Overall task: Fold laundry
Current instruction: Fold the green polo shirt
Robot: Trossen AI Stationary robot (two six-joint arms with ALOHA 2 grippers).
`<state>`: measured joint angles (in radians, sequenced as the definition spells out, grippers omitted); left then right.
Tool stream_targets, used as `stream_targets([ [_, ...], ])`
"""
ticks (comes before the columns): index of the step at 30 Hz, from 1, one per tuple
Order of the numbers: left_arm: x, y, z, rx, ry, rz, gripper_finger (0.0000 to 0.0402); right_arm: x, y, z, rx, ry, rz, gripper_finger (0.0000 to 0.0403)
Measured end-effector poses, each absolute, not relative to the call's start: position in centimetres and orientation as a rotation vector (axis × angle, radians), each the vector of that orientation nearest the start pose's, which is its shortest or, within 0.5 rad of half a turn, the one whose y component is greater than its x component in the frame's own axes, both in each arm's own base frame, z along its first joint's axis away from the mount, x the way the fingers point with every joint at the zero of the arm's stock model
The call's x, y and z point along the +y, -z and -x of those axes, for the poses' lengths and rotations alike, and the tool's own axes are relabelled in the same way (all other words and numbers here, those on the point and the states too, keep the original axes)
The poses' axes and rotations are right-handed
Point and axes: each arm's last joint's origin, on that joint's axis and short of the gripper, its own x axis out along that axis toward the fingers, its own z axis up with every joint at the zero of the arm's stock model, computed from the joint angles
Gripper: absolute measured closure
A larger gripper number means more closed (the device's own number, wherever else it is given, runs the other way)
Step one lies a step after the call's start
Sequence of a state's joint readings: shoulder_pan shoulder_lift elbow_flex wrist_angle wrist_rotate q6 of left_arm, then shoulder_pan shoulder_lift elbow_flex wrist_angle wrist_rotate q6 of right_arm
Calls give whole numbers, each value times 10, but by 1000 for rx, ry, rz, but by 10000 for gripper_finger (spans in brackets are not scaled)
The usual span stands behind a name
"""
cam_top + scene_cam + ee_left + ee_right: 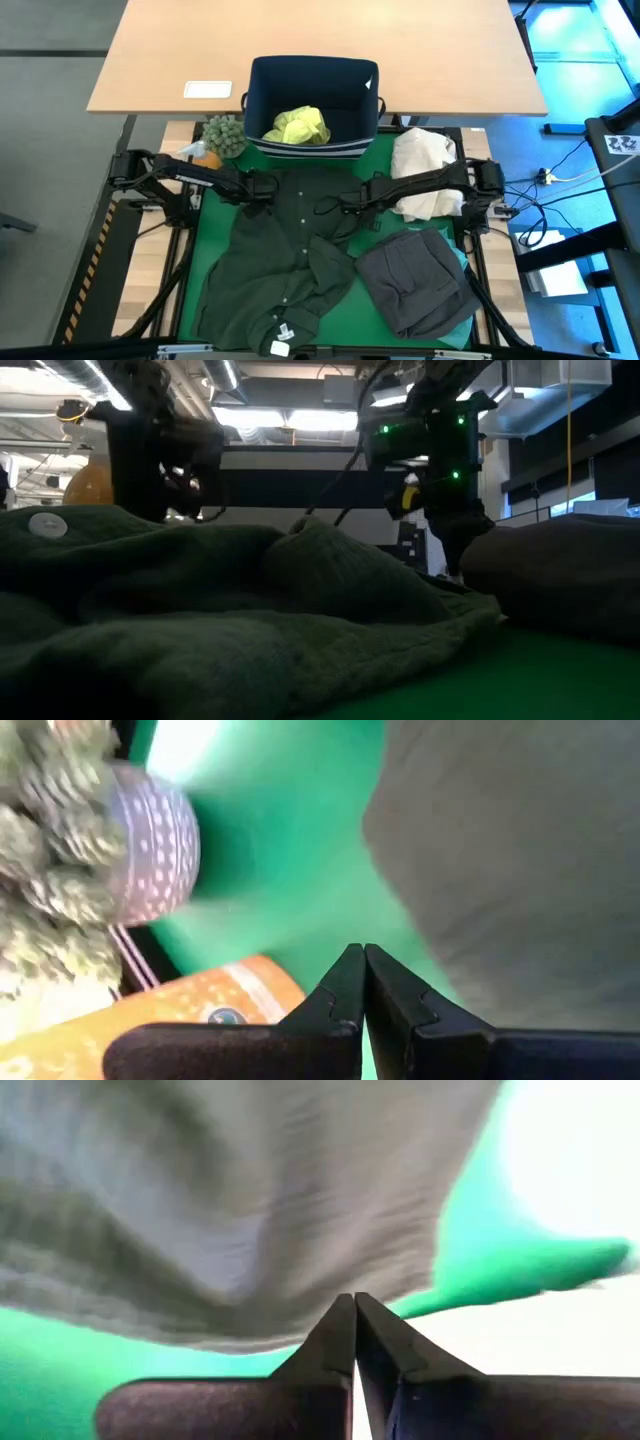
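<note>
**Both claws closed over the dark shirt**

Nearest, a grey garment (418,282) lies folded beside the spread dark shirt (275,262) on the green bench (385,325). Left claw (272,187) and right claw (345,207), both closed and empty, hover above the shirt's far part. Beyond, a yellow-green shirt (298,126) sits in the bin (262,78).

Dark shirt (285,265) collar in view (bottom edge) — yellow-green shirt (298,126) half-hidden in bin (262,95).

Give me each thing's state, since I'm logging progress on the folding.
Dark olive button shirt: spread on the green mat, unfolded, rumpled.
Charcoal grey garment: folded, lying flat.
Yellow-green shirt: crumpled inside the navy fabric bin.
Left hand: shut, empty.
Right hand: shut, empty.
</note>
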<state>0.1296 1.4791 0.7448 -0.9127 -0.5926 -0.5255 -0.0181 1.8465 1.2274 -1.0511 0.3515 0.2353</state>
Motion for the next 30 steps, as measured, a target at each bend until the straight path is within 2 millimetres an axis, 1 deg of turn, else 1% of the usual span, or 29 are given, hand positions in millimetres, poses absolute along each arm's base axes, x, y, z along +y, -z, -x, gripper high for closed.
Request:
stream_targets([
  [2,39,-166,-214,1364,-919,7,401,-20,-178,-315,1574,492,95,398],
  [7,24,-193,-230,1200,-811,-27,401,-19,-198,-312,1464,514,88,398],
  [9,18,-197,-235,1147,-744,-21,401,-19,-204,-318,1366,497,48,398],
  [11,16,-198,-238,1132,-701,-2,401,-17,-204,-327,1277,412,-8,398],
  [14,17,-195,-239,1144,-696,9,401,-13,-193,-337,1183,263,-68,398],
  [17,18,-186,-240,1154,-682,20,401,-12,-175,-340,1138,214,-79,398],
  [19,21,-179,-243,1116,-644,40,401,-12,-163,-338,1141,209,-83,398],
  [23,29,-163,-244,1069,-571,89,401,-13,-147,-330,1167,216,-85,398],
  [26,40,-155,-236,1097,-612,108,401,-16,-139,-323,1196,235,-103,398],
  [30,51,-142,-223,1141,-649,145,401,-27,-131,-314,1214,273,-129,398],
])
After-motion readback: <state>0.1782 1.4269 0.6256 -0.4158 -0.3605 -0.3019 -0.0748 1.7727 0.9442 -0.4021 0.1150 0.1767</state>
